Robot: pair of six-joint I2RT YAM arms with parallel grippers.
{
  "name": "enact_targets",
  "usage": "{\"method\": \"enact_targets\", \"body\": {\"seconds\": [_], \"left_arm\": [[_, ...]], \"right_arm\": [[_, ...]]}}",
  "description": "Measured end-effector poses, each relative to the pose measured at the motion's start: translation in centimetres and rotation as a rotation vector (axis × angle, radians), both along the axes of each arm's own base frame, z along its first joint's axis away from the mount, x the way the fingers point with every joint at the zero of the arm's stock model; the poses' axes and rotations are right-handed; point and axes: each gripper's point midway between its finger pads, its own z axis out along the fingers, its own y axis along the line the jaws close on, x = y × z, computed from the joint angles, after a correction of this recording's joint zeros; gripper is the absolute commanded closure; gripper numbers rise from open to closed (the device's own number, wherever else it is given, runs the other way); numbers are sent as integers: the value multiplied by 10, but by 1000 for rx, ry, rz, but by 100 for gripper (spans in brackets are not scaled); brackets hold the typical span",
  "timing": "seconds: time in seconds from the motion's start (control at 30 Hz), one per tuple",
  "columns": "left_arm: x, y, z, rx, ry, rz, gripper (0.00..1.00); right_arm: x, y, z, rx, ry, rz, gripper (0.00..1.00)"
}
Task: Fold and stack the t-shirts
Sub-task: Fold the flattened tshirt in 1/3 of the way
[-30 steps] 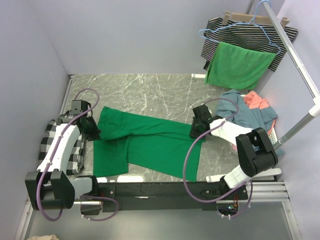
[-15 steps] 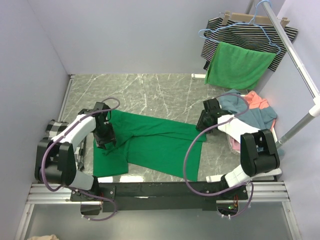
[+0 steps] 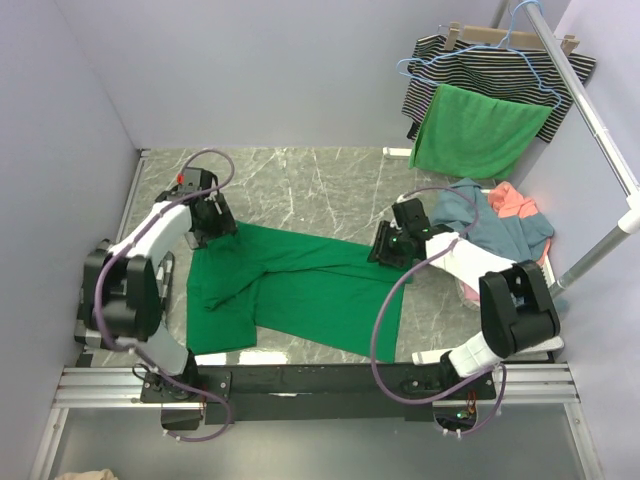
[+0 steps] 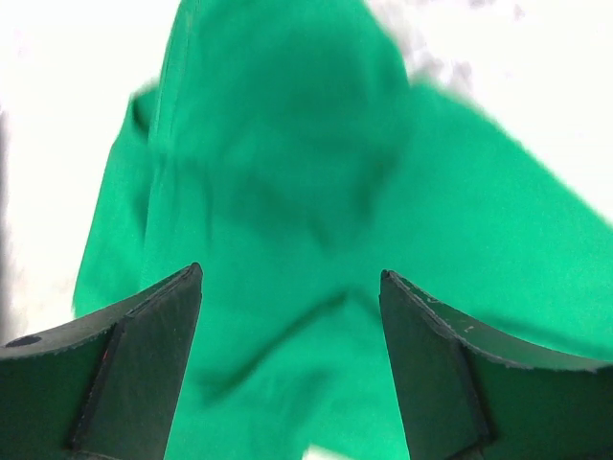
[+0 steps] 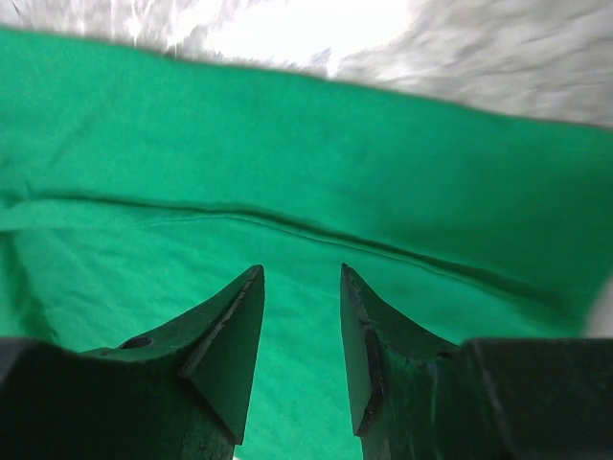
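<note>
From above, the green t-shirt lies spread, somewhat rumpled, on the marble desk, reaching from near the left edge past the middle towards the near edge. The left claw sits over the shirt's far-left corner and the right claw over its far-right edge. A dusty blue shirt and a coral shirt are heaped at the desk's right edge, below a hanging striped garment and green cloth. In the left wrist view, the claw is spread wide with nothing between its fingers, creased green cloth beneath. In the right wrist view, the claw shows a narrow gap, gripping nothing, above a seam.
</note>
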Motion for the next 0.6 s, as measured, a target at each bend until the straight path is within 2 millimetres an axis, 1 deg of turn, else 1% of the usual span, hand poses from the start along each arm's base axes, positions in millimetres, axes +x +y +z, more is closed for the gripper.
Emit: {"method": "enact_targets", "body": {"seconds": [0.07,0.13,0.23,0.3,0.33,0.4,0.47,0.5,0.6], "left_arm": [[14,4,-17,-2,8,15,22],[20,8,-33,-7,29,27,23],[30,12,-55,-30,49,46,24],[35,15,-66,-38,62,56,24],[38,16,-70,-37,70,62,24],[48,17,-70,-39,62,73,24],[65,20,-70,-36,40,86,25],[70,22,-71,-35,37,93,25],[93,36,-69,-33,11,134,25]], "right_arm": [[-2,7,-6,7,14,18,55],[-3,11,-14,8,31,29,55],[-4,12,-27,2,63,28,55],[-4,12,-37,-3,88,23,55],[-2,13,-36,0,86,21,55],[3,14,-38,-3,85,14,55],[11,14,-38,-7,82,6,55],[16,14,-38,-5,81,2,56],[35,12,-38,-1,73,-19,57]]}}
